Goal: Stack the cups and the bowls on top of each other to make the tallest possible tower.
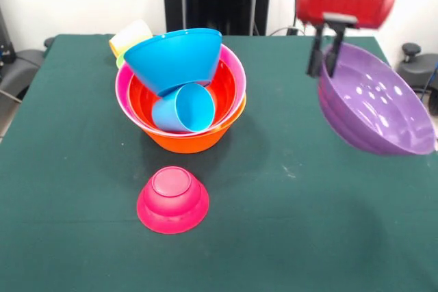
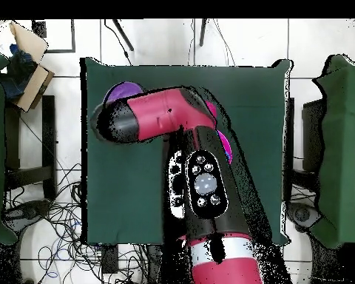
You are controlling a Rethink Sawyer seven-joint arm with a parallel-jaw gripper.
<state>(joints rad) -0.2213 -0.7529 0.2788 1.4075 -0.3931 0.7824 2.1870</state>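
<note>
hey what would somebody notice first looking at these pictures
Probably the purple bowl, held tilted in the air at the front view's right, its rim pinched by the end effector. Next, the tower at centre: orange, pink and red-orange bowls nested, with a tipped blue bowl and light blue cup inside. A magenta bowl sits upside down nearer the camera.

1. The table (image 1: 308, 223) is covered with a dark green cloth.
2. The large orange bowl (image 1: 191, 140) stands on it near the middle, carrying the nested pile.
3. The magenta bowl (image 1: 172, 199) lies upside down on the cloth, just in front of the orange bowl.
4. A yellow-orange cup (image 1: 130, 36) lies behind the pile; whether it touches the cloth cannot be told.
</note>
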